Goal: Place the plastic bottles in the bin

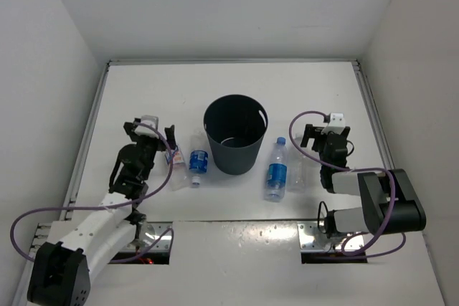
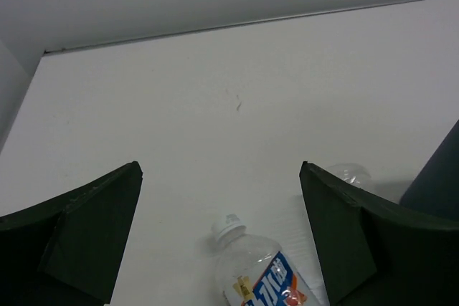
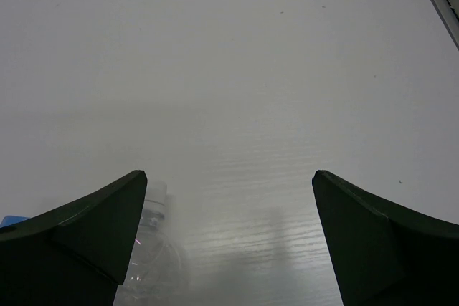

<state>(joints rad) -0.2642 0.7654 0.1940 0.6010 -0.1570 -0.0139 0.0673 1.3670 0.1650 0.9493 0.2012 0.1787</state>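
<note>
Overhead view alone shows the bin [image 1: 235,134] upright, two bottles [image 1: 275,170] lying on the table each side. Left wrist view: white-capped, blue-labelled bottle [image 2: 257,277] between the left gripper's [image 2: 220,171] spread fingers. Right gripper [image 3: 229,175] spread; clear bottle [image 3: 152,249] beside one finger.

On the white table [image 1: 229,84], the round dark plastic bin [image 1: 235,157] stands between a white-capped clear plastic bottle [image 1: 176,168] and short blue-labelled bottle [image 1: 198,165] lying on its left, and a tall blue-capped bottle [image 1: 276,172] and plain clear bottle [image 1: 298,174] on its right.

A white table [image 1: 179,91] stands between plain white walls [image 1: 229,5].
</note>
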